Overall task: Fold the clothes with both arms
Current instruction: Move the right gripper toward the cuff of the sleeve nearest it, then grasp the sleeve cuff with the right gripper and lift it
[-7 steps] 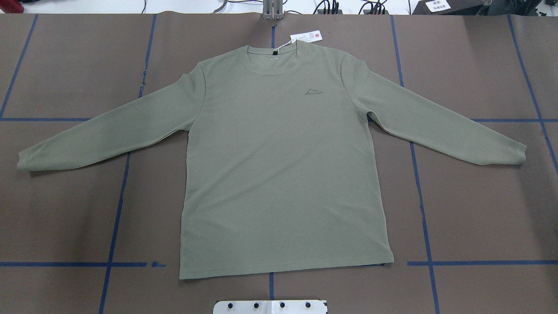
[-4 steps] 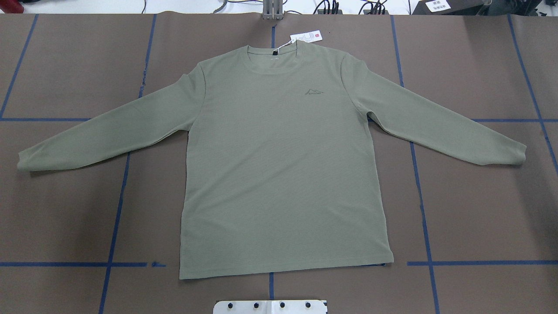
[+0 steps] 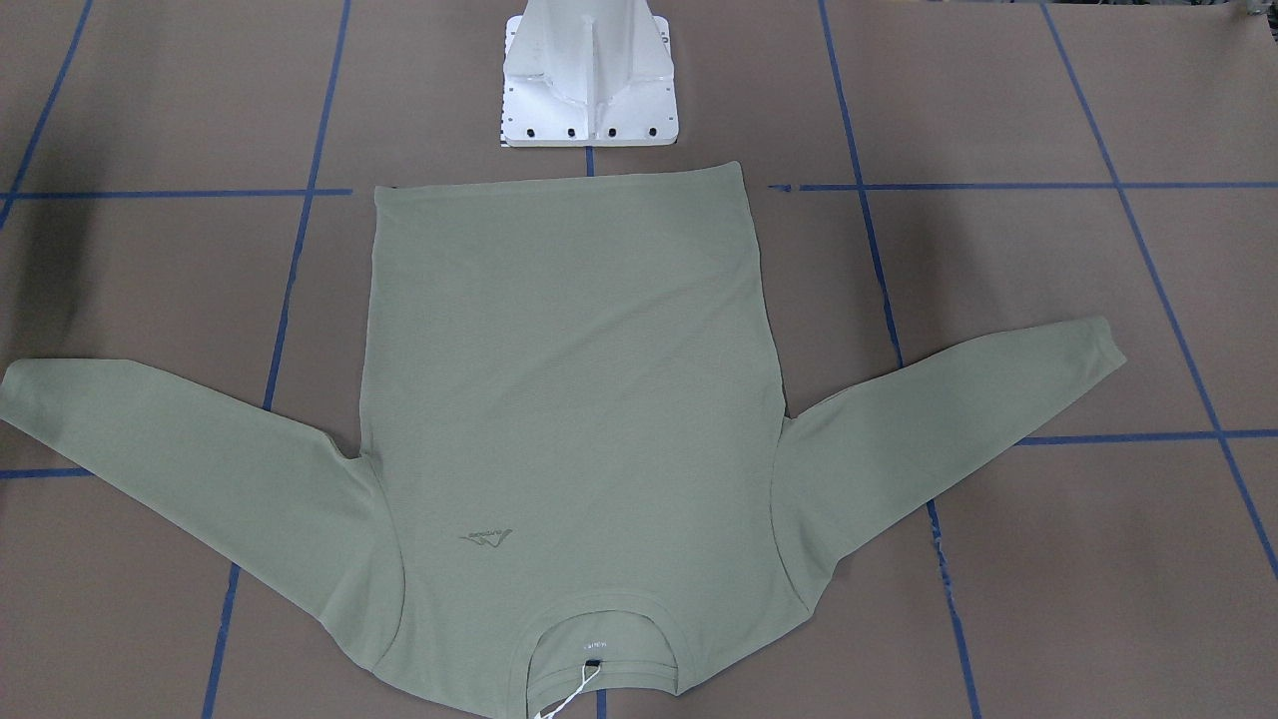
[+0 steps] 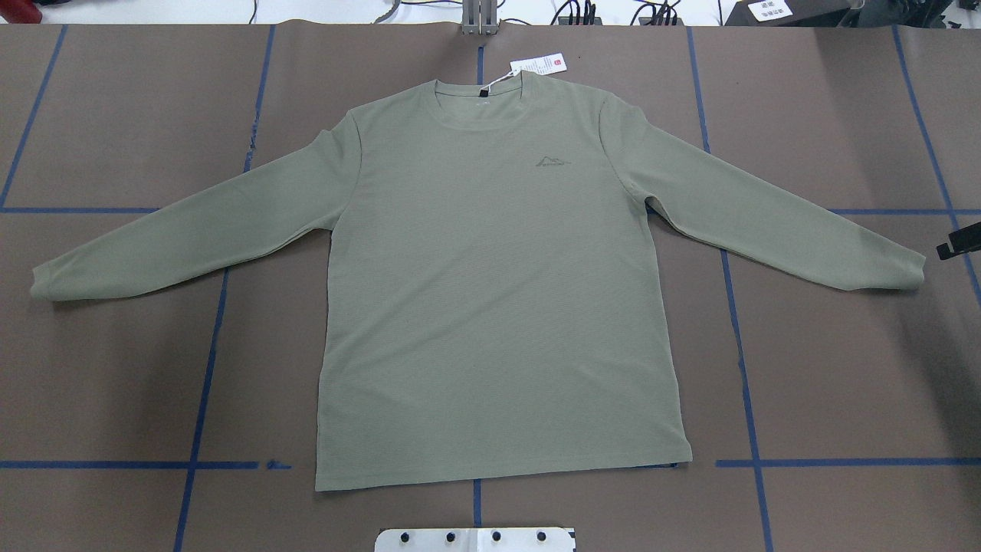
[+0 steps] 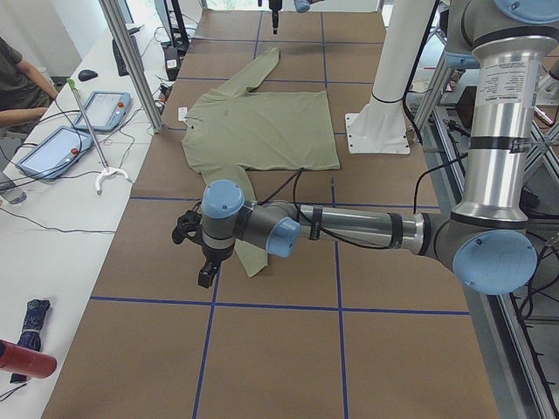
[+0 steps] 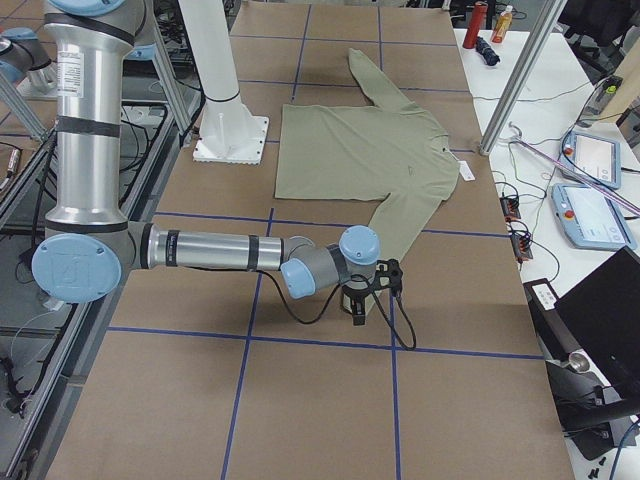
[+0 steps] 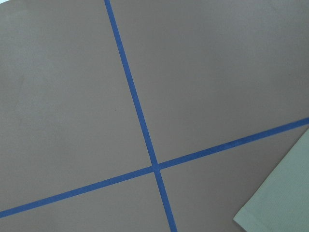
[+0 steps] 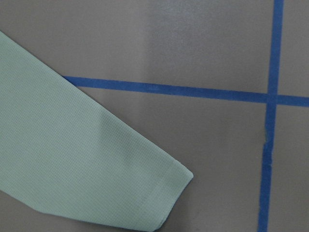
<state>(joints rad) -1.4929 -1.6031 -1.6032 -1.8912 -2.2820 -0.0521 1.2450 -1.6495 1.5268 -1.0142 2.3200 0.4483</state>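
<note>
Shirt (image 4: 498,291) lies flat and face up at the centre of the overhead frame on the brown table (image 4: 115,383). Neck at top, hem at bottom, sleeves spread out and down toward the left and right edges. Hang tag (image 4: 539,64) sits just above the collar.

Left gripper (image 5: 206,276), left side view: left of centre, pointing down above the table, just left of the near sleeve's cuff (image 5: 253,260). Finger gap cannot be told, and no cloth is seen in it. Left wrist view: cuff corner at lower right, blue tape lines (image 7: 140,121) crossing mid-frame.

Right gripper (image 6: 358,308), right side view: just below centre, pointing down at the end of the near sleeve. Finger gap cannot be told. Right wrist view: that sleeve end fills the lower left, flat on the table. Overhead view: a black sliver at the right edge, just right of that cuff and apart from it.

White pedestal (image 3: 589,90), front view: top centre, just beyond the hem.
</note>
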